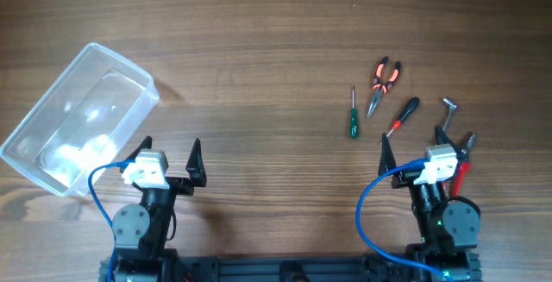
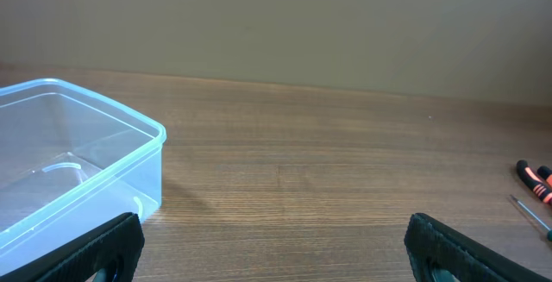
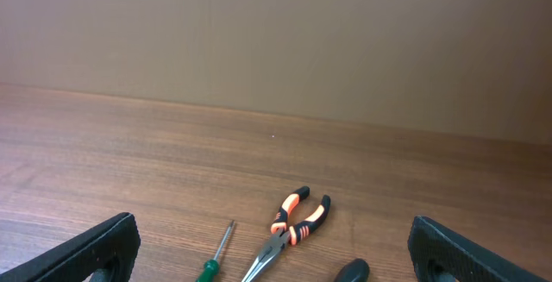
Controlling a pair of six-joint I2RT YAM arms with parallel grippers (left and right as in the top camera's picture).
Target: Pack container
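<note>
clear empty container (image 1: 79,116), rounded corners

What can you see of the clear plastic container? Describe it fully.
The container is a clear, colourless plastic tub, rectangular with rounded corners and a thin rim. Lidless, it stands open side up and looks empty. It rests on the wooden table at the left, turned diagonally. The open left gripper sits close beside it, apparently not touching.

Left gripper (image 1: 172,142), right gripper (image 1: 413,135) — black pointed fingers (image 1: 197,158), white housings (image 1: 147,169), blue cables (image 1: 93,192), black arm bases (image 1: 138,227).
</note>
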